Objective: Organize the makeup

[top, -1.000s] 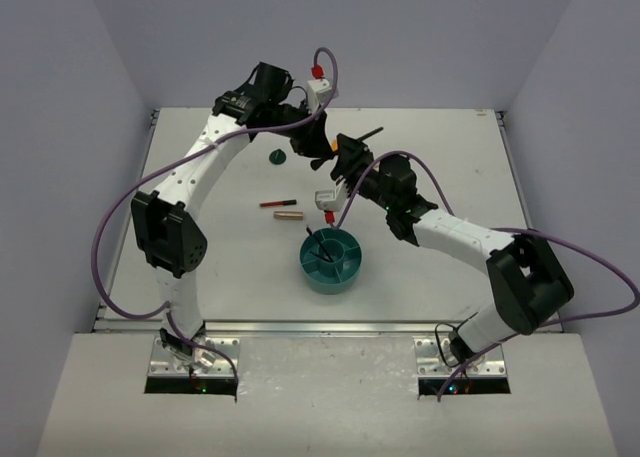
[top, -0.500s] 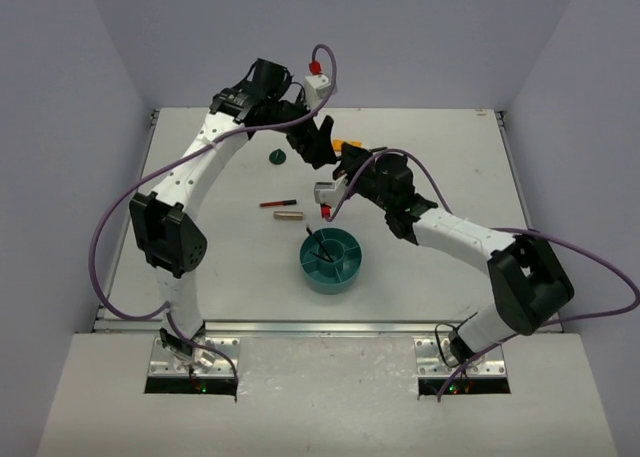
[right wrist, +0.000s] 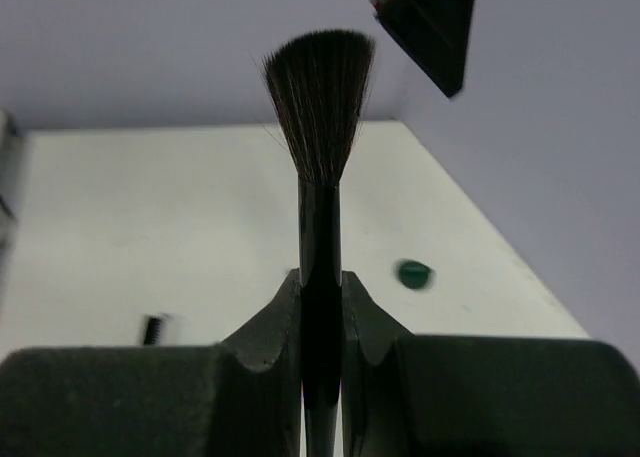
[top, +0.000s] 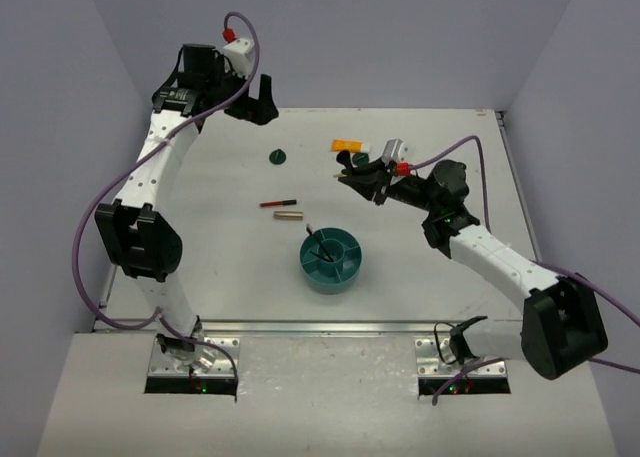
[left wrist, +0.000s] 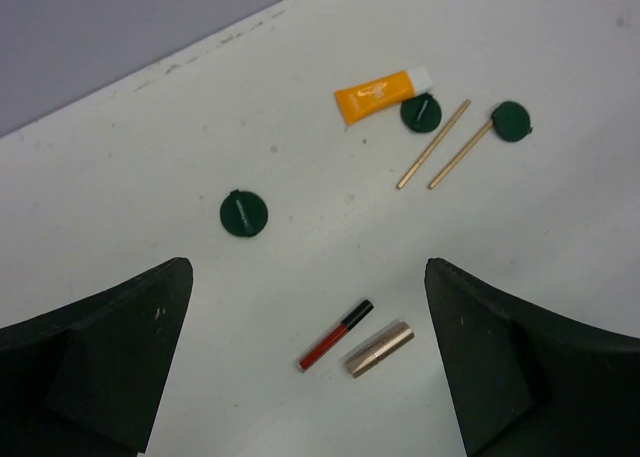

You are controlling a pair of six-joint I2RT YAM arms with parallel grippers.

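Your right gripper was clamped on a black makeup brush. The jaws were pressed onto the handle and the bristles fanned out above the tips. The brush's long axis ran across the fingers, so while the gripper pointed sideways, the bristles pointed up.

The coming move turned on the teal divided bowl. It sat on the worktop nearer the arm bases than your right jaws and a little to their left, with one dark stick already in it. Your right arm was by far the closer one. Your left gripper hung high over the far left corner, jaws wide apart and holding nothing.

The right wrist view proved the grip but did not show the bowl at all, so only the top view placed it. In the top view the brush was nearly lost against the dark gripper, so its tilt was probably close to upright, no surer than that.

The left wrist view showed what was left loose: an orange tube, three green compacts, two tan sticks, a red pencil and a gold tube.
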